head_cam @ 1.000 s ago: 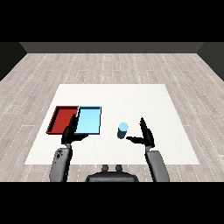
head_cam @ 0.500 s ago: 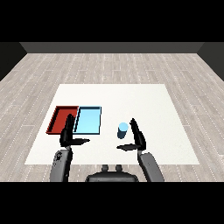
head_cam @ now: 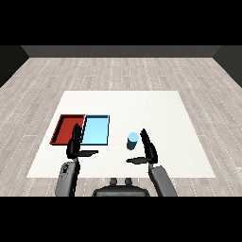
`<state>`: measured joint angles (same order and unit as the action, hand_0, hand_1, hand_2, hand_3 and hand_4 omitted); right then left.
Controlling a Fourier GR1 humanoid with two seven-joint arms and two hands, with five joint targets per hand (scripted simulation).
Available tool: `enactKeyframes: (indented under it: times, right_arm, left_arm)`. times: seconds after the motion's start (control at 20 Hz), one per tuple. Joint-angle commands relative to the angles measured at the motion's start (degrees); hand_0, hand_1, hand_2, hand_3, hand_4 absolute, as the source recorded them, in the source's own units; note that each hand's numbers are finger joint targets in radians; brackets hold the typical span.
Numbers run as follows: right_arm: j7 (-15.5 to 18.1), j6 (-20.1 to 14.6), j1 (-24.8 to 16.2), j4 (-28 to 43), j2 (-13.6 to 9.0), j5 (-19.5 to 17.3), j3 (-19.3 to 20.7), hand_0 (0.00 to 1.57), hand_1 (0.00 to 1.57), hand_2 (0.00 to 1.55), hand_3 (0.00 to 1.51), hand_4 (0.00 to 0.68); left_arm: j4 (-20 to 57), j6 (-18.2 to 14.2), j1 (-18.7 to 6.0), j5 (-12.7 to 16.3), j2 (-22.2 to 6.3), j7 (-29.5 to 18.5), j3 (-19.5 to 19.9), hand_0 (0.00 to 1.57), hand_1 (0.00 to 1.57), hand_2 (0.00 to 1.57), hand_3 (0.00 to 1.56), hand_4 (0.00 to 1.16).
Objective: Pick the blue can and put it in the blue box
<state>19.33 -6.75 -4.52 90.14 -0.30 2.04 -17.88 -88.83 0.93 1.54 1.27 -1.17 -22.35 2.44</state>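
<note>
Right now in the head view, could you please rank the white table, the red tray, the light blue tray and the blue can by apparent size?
1. White table, by far the largest.
2. Red tray and light blue tray: they look alike, so no ranking; the left hand overlaps the red one.
3. Blue can, smallest.

I can read no text, label, brand, number or sign anywhere in my head view: the blue can (head_cam: 133,140), the red tray (head_cam: 66,128) and the light blue tray (head_cam: 96,130) carry no markings.
</note>
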Motion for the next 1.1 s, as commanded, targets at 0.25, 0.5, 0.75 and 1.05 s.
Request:
enactKeyframes:
  times: [0.25, 0.5, 0.75, 1.05]
  right_arm:
    - [1.8, -1.5, 0.0, -3.1, 0.3, -0.9, 0.0, 0.00, 0.00, 0.00, 0.00, 0.000]
    - [1.8, 0.7, 2.7, -6.2, 0.3, 3.0, 4.2, 0.00, 0.00, 0.00, 0.00, 0.000]
    - [-1.8, -1.7, 10.5, -13.6, 0.3, 5.3, 5.4, 0.00, 0.00, 0.00, 0.00, 0.000]
    - [0.7, -2.6, 12.0, -19.5, 0.3, 5.6, 6.4, 0.00, 0.00, 0.00, 0.00, 0.000]
  left_arm:
    - [3.6, -3.8, -5.5, -2.3, 0.6, 1.3, -1.5, 0.00, 0.00, 0.00, 0.00, 0.00]
    - [-0.2, -1.6, -3.6, -0.4, -1.3, 2.8, -0.2, 0.00, 0.00, 0.00, 0.00, 0.00]
    - [-1.1, -0.4, 2.0, 0.0, -0.9, -0.7, -0.7, 0.00, 0.00, 0.00, 0.00, 0.00]
    - [-5.1, -4.1, 1.2, -2.7, 1.1, 3.7, -4.5, 0.00, 0.00, 0.00, 0.00, 0.00]
